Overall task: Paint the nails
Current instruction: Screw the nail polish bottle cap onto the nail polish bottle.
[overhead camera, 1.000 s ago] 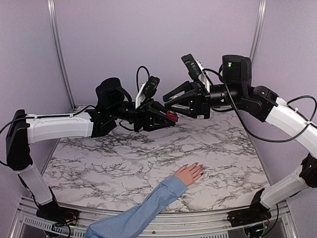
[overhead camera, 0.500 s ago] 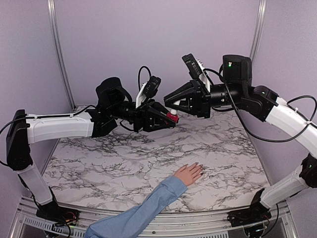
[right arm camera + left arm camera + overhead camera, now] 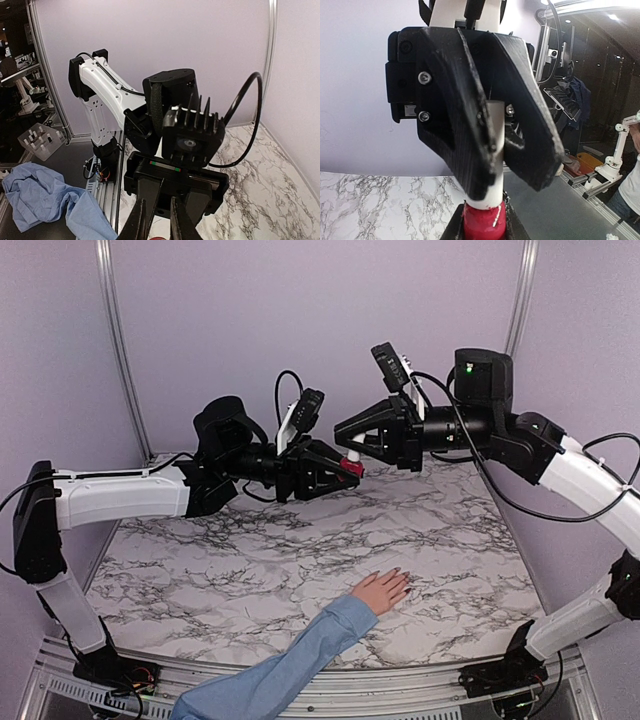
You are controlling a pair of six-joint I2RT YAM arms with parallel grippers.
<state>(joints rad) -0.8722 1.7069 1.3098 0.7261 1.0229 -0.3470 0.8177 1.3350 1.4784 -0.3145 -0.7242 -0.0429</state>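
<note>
Since a second ago my right hand (image 3: pixel 347 444) has closed from spread to pinch the white cap (image 3: pixel 352 454) of the red bottle (image 3: pixel 351 469), which my left hand (image 3: pixel 343 471) grips above the surface (image 3: pixel 200 560). The nails (image 3: pixel 402 578) rest on the marble, well below. Left wrist: black fingers (image 3: pixel 465 125) clamp the cap. Right wrist: my fingertips (image 3: pixel 140 222) stand almost together.

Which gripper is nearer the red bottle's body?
Left. The left gripper clamps the red bottle itself; the right gripper pinches its white cap just above, off the red body.
</note>
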